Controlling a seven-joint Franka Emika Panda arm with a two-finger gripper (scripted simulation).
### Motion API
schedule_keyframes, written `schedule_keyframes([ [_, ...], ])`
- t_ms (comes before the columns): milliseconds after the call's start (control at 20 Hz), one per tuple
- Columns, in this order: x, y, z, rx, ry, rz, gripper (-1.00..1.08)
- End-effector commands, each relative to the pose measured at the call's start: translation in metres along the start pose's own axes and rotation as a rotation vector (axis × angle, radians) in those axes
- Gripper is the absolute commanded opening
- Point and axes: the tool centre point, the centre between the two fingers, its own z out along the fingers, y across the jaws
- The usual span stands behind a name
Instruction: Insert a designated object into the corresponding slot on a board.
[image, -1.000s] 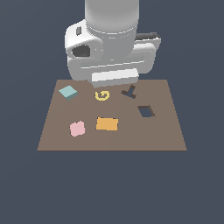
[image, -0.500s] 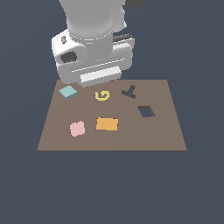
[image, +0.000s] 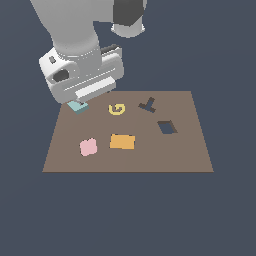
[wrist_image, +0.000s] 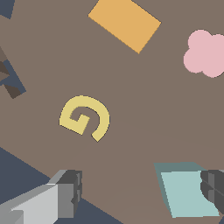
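We see the brown board (image: 150, 155), then the arm's gripper (wrist_image: 142, 192) with fingers (wrist_image: 65, 192) spread apart, empty, over the far corner at the exterior view's left. There lies the pale teal square block (wrist_image: 188, 192), well apart from the diamond-shaped slot (image: 167, 127).

Yellow letter G piece (wrist_image: 85, 119) (the only readable character), lying flat on the brown board (wrist_image: 144, 109)

teal block (wrist_image: 189, 192) beside one claw finger (wrist_image: 213, 186), yellow G (wrist_image: 85, 117)
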Motion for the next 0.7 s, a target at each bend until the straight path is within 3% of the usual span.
schedule_keyframes([
  [0, -0.009, 0.011, 0.007, -0.001, 0.002, -0.053, 1.0],
  [650, -0.035, 0.052, 0.033, -0.002, 0.007, -0.226, 1.0],
])
